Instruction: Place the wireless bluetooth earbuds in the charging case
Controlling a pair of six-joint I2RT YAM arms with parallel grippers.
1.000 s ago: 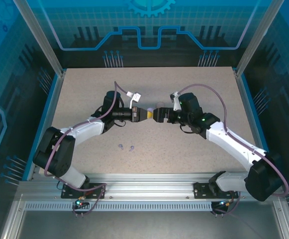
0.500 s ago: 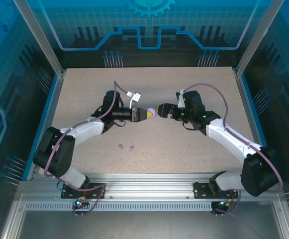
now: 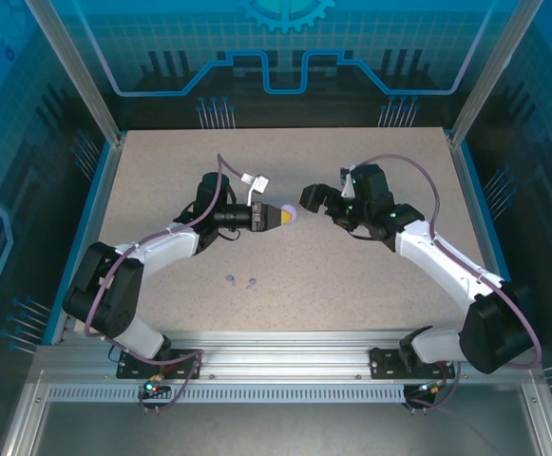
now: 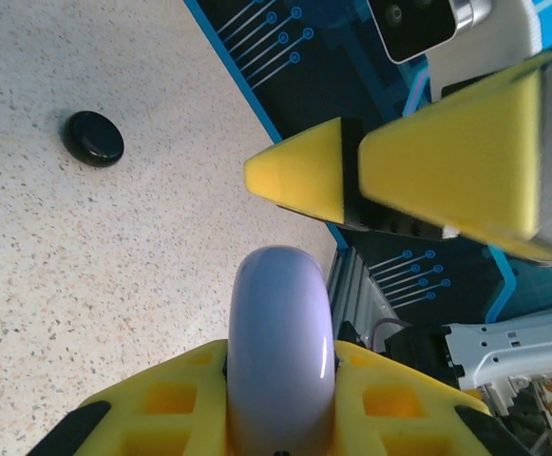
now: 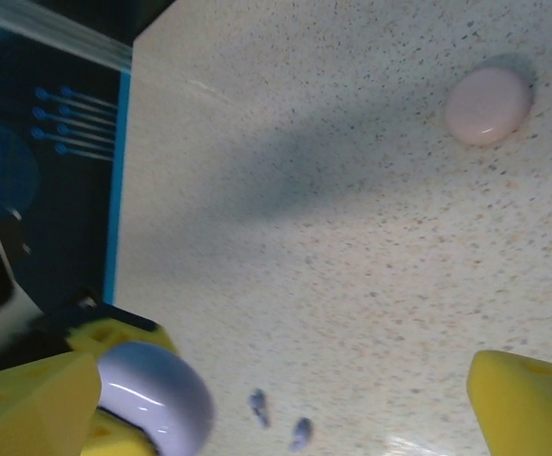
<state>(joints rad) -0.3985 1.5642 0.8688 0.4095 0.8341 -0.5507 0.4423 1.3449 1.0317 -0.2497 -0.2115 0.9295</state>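
- two lilac earbuds [image 3: 241, 281] lie side by side on the bare counter [image 3: 161, 171], near-left of the claws, in the same spot as a second ago, untouched, well apart from any claw
- left claw [image 3: 278, 217] has not shifted, clamped tight on the lilac charging case [image 3: 291, 216], held out sideways above the counter; from the left wrist the case sits edge-on between the yellow fingers [image 4: 171, 404], smooth, no open lid visible
- black case [image 4: 93, 139] sits alone on the counter beyond it, not in play
- main change: a second ago the right claw [image 3: 312, 199] was right up against the case, nose to nose with the left claw; now it has backed off up and to the right, clear gap between it and the case
- right claw jaws stand wide apart, nothing in them; the right wrist view looks past the held case down at the earbuds, with a pink case [image 5: 487, 104] farther off on the counter
- meaning: looks like the right claw has let go after a try at the case; I cannot tell whether the lid came open, it reads as closed
- no earbud is in the case yet, so the insert part has not started; likely next is either another go at the lid or the free right claw going down for an earbud
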